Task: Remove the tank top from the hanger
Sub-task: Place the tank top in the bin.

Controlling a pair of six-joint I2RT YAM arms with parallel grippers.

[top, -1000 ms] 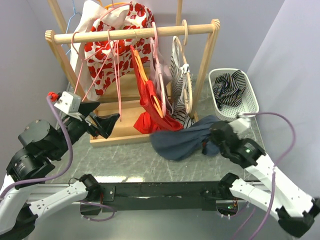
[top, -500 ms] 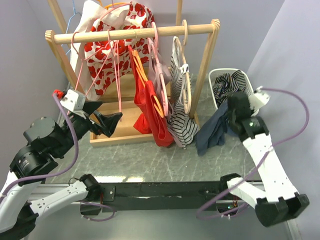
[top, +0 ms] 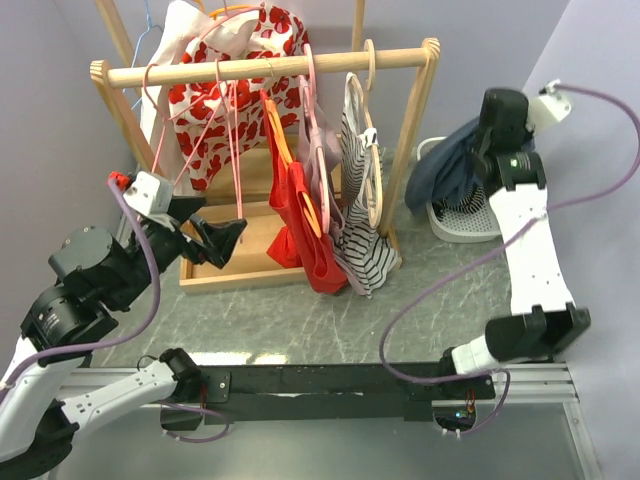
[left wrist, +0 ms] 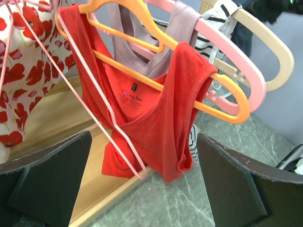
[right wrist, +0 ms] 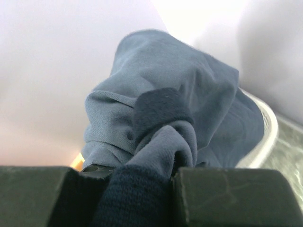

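A blue-grey tank top (top: 448,168) hangs bunched from my right gripper (top: 480,152), off any hanger, above the white basket (top: 442,226). In the right wrist view the jaws of my right gripper (right wrist: 142,189) are shut on a fold of this tank top (right wrist: 189,94). A red tank top (top: 305,222) hangs on an orange hanger (top: 283,140) on the rack. My left gripper (top: 216,243) stands open just left of it, touching nothing. In the left wrist view the red tank top (left wrist: 156,109) and orange hanger (left wrist: 227,92) lie beyond my left gripper (left wrist: 143,138).
The wooden rack rail (top: 265,68) also carries a red-flowered white garment (top: 215,110), pink hangers (top: 315,120) and a striped top (top: 365,255). The rack's wooden base (top: 250,250) lies beneath. A striped cloth lies in the basket. Walls stand close on both sides.
My right arm has swung up and to the right, carrying the blue-grey tank top from the table in front of the rack to above the basket. The left gripper has shifted slightly right.
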